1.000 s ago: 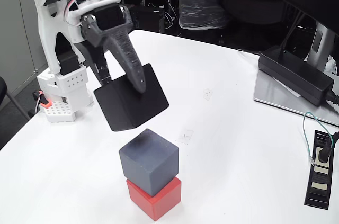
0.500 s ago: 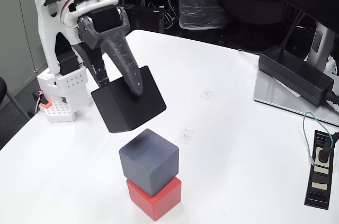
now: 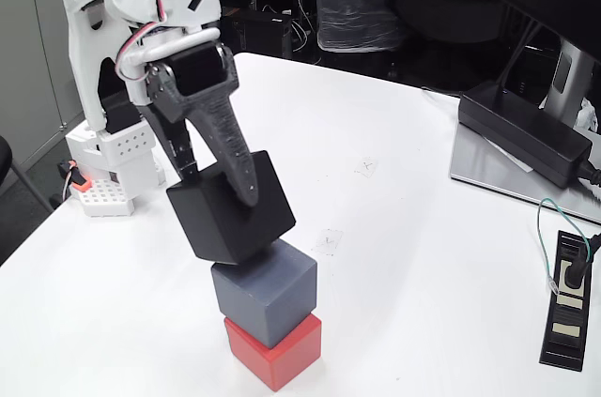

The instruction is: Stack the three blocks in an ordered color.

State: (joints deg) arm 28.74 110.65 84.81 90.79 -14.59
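In the fixed view a red block (image 3: 279,352) rests on the white table (image 3: 404,256) near the front edge. A blue-grey block (image 3: 266,292) sits on top of it, turned a little. My gripper (image 3: 223,186) is shut on the black block (image 3: 230,209), one dark finger (image 3: 235,158) across its near face. The black block is tilted, and its lower corner meets or nearly meets the blue-grey block's top.
A white perforated block with an orange part (image 3: 97,192) stands beside the arm's base at the left. A black power brick (image 3: 526,134) on a grey plate lies at the right, with a black adapter and cable (image 3: 566,298) near the right edge.
My gripper has come down with the black block, from hanging clear above the stack to the top of the blue-grey block. The two stacked blocks have not moved.
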